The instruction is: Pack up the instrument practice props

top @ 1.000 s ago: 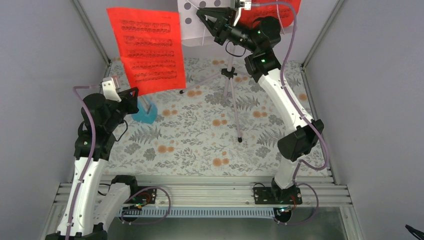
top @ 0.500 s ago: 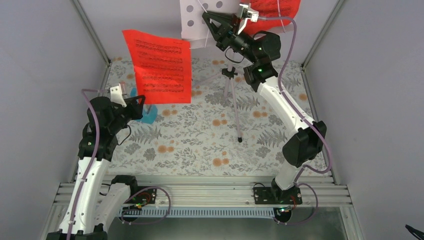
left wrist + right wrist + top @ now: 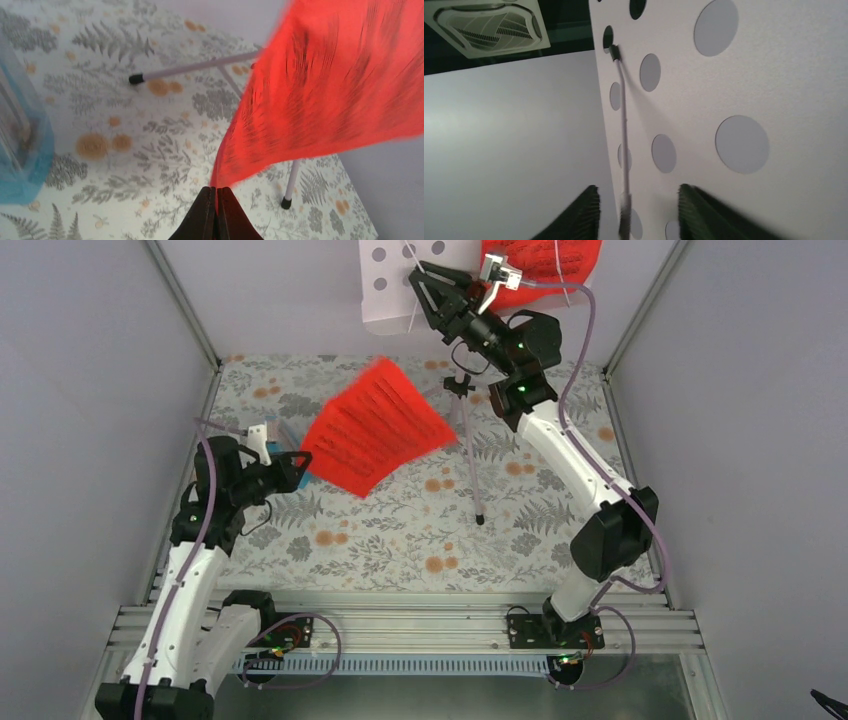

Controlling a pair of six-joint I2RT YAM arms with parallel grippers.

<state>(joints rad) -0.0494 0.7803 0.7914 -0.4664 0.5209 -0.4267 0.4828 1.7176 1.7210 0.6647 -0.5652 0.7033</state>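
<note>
Left arm's (image 3: 190, 570) jaws pinched; right arm (image 3: 570, 465) raised, jaws seemingly apart.

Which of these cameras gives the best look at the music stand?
The top view: it shows the stand from holed desk down to tripod legs. The right wrist view sees only the desk, close up. The left wrist view catches just two legs, partly behind the red sheet.
</note>
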